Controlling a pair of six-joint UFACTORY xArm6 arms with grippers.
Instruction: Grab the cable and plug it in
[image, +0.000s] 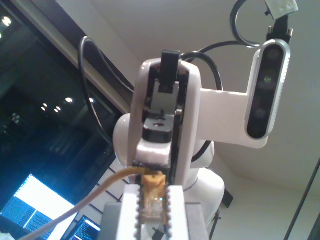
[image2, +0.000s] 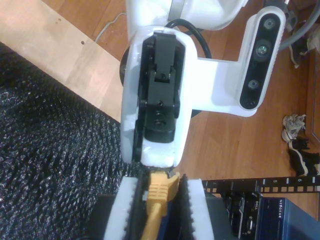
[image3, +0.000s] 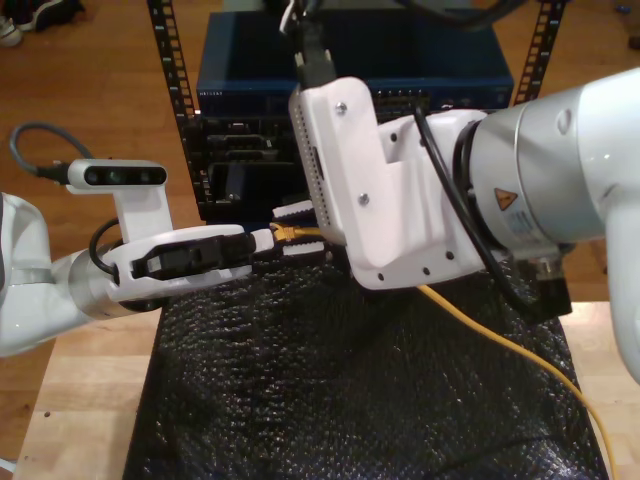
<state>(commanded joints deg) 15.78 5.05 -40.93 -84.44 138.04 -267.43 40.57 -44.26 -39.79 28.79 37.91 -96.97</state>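
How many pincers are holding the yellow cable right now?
1. My first pincer grips the clear plug of the cable. My second pincer is open around the yellow boot just behind it. They meet nose to nose in front of the rack in the exterior view.

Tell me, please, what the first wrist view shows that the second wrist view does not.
First wrist view: the clear plug of the cable between the ridged pads of my first gripper, a dark window with reflected lights, and a lit screen.

Second wrist view: the cable's yellow boot in my open second gripper, a black mat, a wooden floor, a rack and shoes.

Both: the cable between ridged pads, with the opposite white gripper and its camera facing back.
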